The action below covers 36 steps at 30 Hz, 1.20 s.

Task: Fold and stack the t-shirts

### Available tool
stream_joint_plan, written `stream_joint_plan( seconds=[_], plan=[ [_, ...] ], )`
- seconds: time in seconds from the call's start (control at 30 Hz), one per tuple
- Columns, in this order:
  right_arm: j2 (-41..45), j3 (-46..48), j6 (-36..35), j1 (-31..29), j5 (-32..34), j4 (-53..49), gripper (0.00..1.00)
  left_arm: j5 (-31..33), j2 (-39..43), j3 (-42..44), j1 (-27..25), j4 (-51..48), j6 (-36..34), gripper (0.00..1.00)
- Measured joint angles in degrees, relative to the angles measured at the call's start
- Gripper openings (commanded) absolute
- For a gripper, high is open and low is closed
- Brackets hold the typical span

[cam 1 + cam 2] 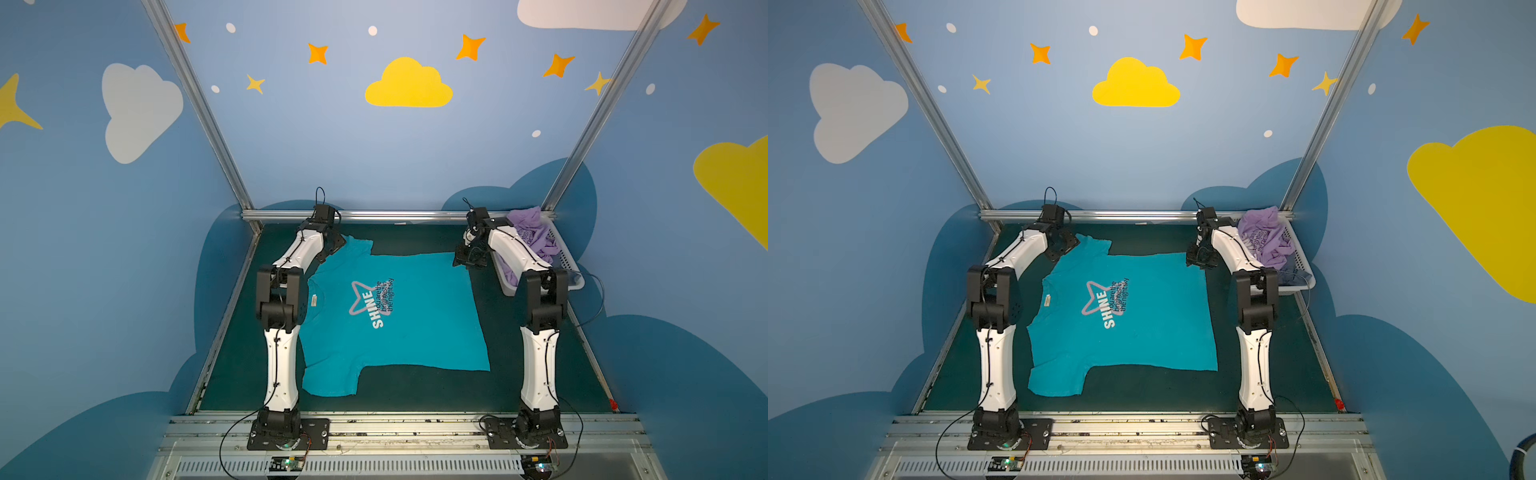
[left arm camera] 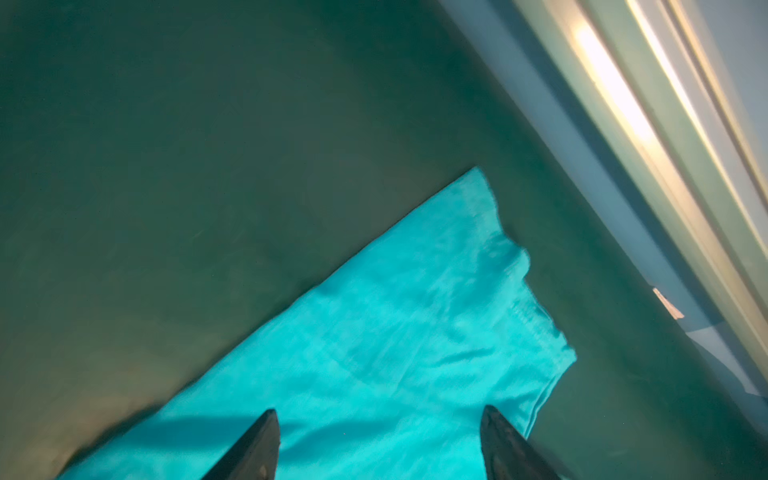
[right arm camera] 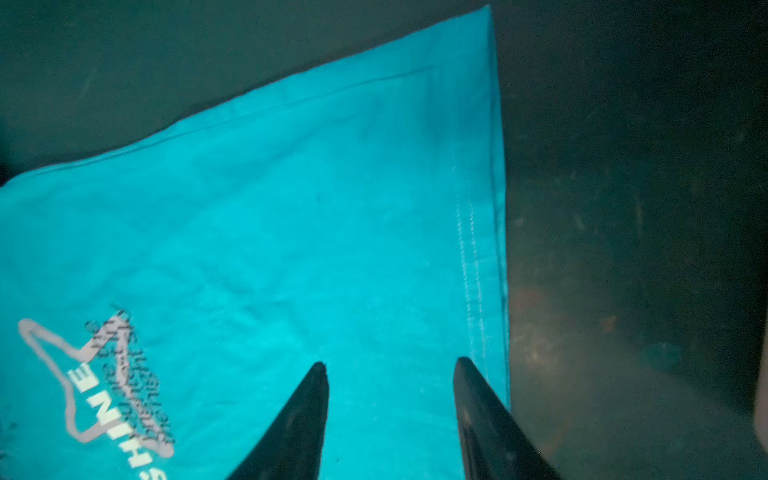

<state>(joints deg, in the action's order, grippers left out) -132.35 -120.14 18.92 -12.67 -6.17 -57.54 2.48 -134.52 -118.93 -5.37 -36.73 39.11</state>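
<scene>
T-shirt [image 1: 415, 332] lies beneath left gripper [image 2: 380, 409] and right gripper [image 3: 390, 361].

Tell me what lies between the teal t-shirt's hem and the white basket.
Green mat, with the right arm over it; the stretch shows in both top views.

Before you lies a dark green mat [image 1: 540, 374] covering the tabletop, framed by aluminium rails. One rail [image 1: 395, 215] runs along the far edge. A white perforated basket [image 1: 566, 259] sits in the far right corner, close against the side rail. Around you, blue walls carry a yellow cloud [image 1: 409, 83], a white cloud [image 1: 139, 110] and orange stars [image 1: 470, 47]. A slotted metal grille [image 1: 395, 466] crosses the near edge.
</scene>
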Motion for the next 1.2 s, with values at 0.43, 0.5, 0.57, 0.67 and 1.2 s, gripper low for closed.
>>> stream_joint_plan(
  seconds=[0.43, 0.5, 0.57, 0.67, 1.2],
  plan=[
    [-14.36, -15.08, -0.85, 3.67, -1.31, -1.2, 0.66, 0.13, -21.22, -30.01, 0.11, -9.64, -5.7, 0.78],
    [-14.73, -15.34, -1.2, 3.96, -1.6, -0.31, 0.65, -0.07, -21.51, -29.62, 0.11, -9.6, -6.08, 0.78],
    [-14.95, -15.67, -1.38, 3.93, -1.46, 2.19, 0.65, -0.5, -21.51, -29.62, 0.11, -9.18, -6.34, 0.79],
    [-15.56, -15.67, -1.22, 3.61, -1.27, 5.11, 0.65, -1.42, -21.68, -29.64, 0.17, -8.5, -6.34, 0.8],
    [-18.69, -17.79, -0.07, 2.99, -0.85, 13.38, 0.0, -7.17, -25.38, -32.83, 3.13, -4.37, -4.0, 0.1]
  ],
)
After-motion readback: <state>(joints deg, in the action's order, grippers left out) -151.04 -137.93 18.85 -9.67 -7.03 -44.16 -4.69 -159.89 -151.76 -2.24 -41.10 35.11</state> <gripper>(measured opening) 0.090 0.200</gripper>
